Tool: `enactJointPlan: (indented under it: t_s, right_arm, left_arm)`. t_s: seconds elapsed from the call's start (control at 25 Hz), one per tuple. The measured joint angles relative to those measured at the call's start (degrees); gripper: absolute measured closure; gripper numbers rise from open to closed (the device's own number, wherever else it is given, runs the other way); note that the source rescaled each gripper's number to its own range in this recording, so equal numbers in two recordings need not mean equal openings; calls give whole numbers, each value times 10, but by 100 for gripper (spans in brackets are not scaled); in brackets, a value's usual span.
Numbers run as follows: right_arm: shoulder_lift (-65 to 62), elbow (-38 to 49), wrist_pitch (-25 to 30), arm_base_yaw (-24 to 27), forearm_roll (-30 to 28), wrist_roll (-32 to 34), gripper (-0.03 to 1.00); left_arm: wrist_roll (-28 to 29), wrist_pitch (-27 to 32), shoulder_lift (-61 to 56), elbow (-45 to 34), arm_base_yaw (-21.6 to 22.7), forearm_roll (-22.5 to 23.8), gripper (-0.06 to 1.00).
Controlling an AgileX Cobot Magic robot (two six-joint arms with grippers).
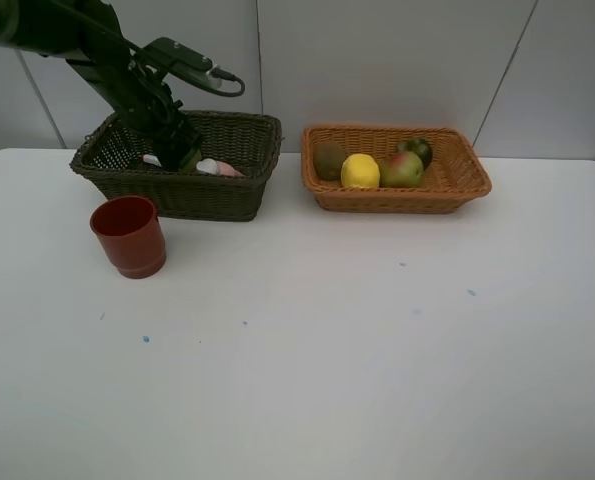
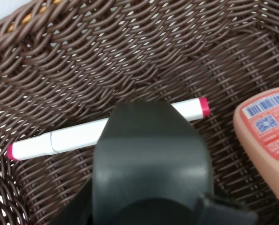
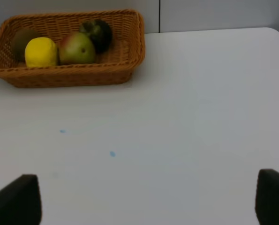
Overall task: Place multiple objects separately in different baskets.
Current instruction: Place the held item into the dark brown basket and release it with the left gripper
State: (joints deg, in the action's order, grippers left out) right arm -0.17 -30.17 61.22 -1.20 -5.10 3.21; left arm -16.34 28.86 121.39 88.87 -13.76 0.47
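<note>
Left wrist, cylindrical white marker (image 2: 78, 137), woven wicker basket (image 2: 130, 51)

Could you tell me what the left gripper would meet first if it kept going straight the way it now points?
Probably the white marker with pink end caps, lying on the floor of the dark olive-brown wicker basket directly ahead of the left gripper. Depth is unclear; the dark object in the jaws may already touch it.

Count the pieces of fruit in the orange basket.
4, all in the orange basket: kiwi at its left end, lemon beside it, apple next, dark green fruit behind the apple. More may be hidden.
</note>
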Motion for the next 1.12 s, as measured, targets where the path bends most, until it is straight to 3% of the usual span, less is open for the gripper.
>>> enactJointPlan:
  t_s: [0.4, 0.44, 0.52, 0.64, 1.12]
  right_arm:
    - [0, 0, 0, 0, 0, 0, -3]
    - [0, 0, 0, 0, 0, 0, -3]
    - [0, 0, 0, 0, 0, 0, -3]
    - [0, 0, 0, 0, 0, 0, -3]
    - [0, 0, 0, 0, 0, 0, -3]
  left_arm:
    - [56, -8, 1, 0, 1, -10, 49]
    - [59, -14, 1, 0, 1, -10, 42]
    - [73, -36, 1, 1, 1, -11, 18]
    - [83, -50, 1, 3, 1, -11, 1]
    - [83, -41, 1, 3, 1, -12, -3]
